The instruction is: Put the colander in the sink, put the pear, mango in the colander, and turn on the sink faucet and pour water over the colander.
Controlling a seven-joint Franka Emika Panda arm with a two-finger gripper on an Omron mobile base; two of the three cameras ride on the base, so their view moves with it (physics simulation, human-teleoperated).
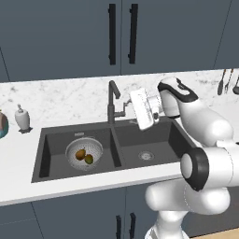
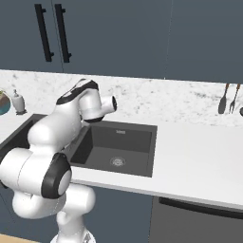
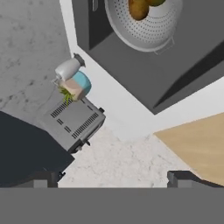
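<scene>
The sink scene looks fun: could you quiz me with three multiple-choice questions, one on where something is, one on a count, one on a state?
1. Where is the colander?
A. left basin of the sink
B. right basin
C. on the counter

2. How many fruits lie in it?
A. none
B. two
C. four

3. The end effector beside the sink faucet is:
A. shut on a fruit
B. shut on the colander
C. open, holding nothing

Answers: 1 A, the left base view shows it left of the divider. 2 B, two pieces sit together inside. 3 C, the fingers stand apart.
</scene>
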